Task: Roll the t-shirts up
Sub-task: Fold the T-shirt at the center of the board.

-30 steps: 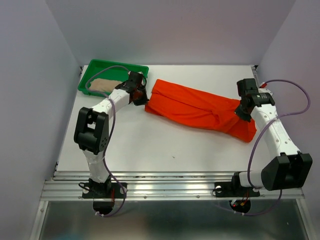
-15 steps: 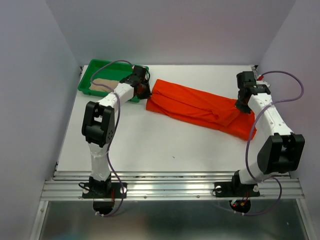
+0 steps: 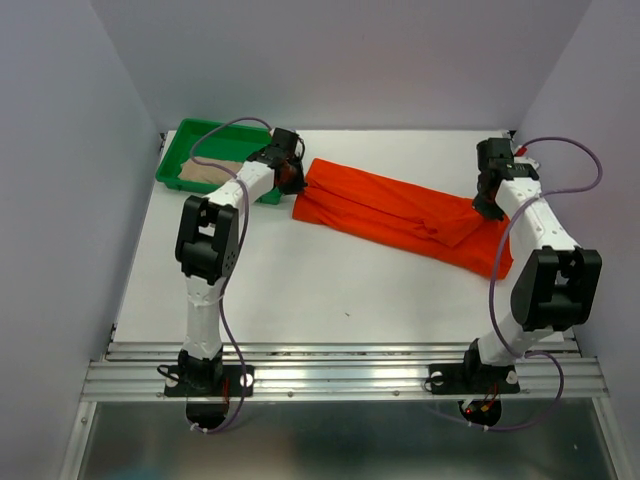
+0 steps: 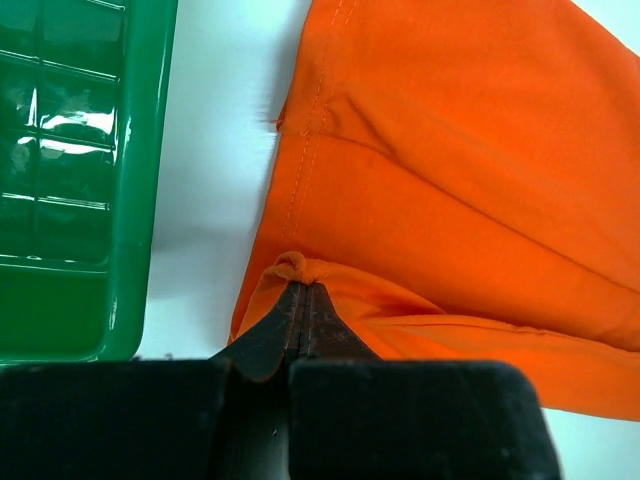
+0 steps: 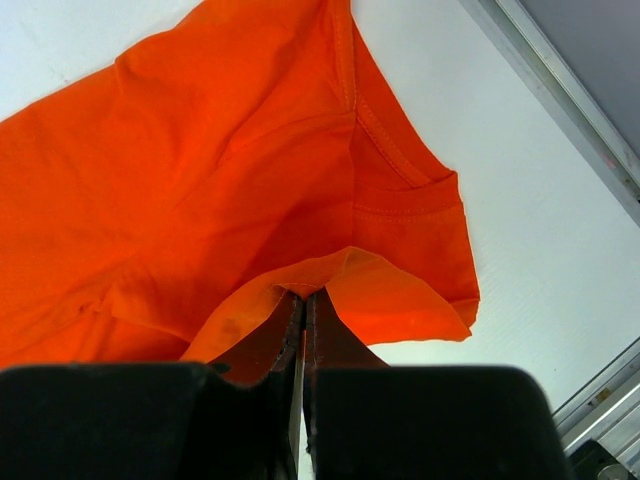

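Observation:
The orange-red t-shirt [image 3: 400, 212] lies folded in a long band across the back of the table, slanting from upper left to lower right. My left gripper [image 3: 293, 180] is shut on a pinch of its left edge [image 4: 296, 268], right beside the green tray. At the other end, my right gripper [image 3: 486, 205] is shut on a lifted fold of the shirt [image 5: 330, 268]. The beige-tan t-shirt [image 3: 205, 173] lies in the tray, partly hidden by the left arm.
The green plastic tray [image 3: 185, 135] stands at the back left corner, its wall [image 4: 135, 180] close to the left gripper. Side walls enclose the table on both sides. A metal rail [image 5: 560, 90] runs along the front table edge.
Both arms have reached farther back and stretched out, carrying the two ends of the orange-red shirt toward the rear of the table. The shirt lies flatter and more drawn out.

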Controlling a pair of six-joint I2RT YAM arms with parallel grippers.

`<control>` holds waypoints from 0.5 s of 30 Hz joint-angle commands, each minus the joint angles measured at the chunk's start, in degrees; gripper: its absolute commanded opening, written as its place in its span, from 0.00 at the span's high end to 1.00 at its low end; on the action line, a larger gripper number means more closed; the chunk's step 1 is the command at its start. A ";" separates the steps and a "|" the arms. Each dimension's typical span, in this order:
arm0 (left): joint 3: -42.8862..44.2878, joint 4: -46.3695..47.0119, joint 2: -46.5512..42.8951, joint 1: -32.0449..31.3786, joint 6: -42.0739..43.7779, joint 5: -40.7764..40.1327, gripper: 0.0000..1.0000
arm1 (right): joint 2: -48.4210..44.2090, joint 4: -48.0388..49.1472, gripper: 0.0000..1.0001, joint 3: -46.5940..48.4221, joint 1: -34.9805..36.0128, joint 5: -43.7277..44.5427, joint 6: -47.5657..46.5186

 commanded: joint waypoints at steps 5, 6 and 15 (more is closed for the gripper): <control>3.02 0.05 0.70 -0.30 1.46 -0.80 1.00 | 1.95 4.70 0.99 3.22 -1.86 0.11 -2.04; 3.20 0.05 1.05 -0.30 1.37 -0.71 1.00 | 2.21 4.88 0.99 3.48 -1.86 0.11 -2.13; 7.77 -1.18 2.72 -1.79 2.87 -2.74 1.00 | 3.88 6.55 0.99 3.57 -2.39 -0.16 -2.74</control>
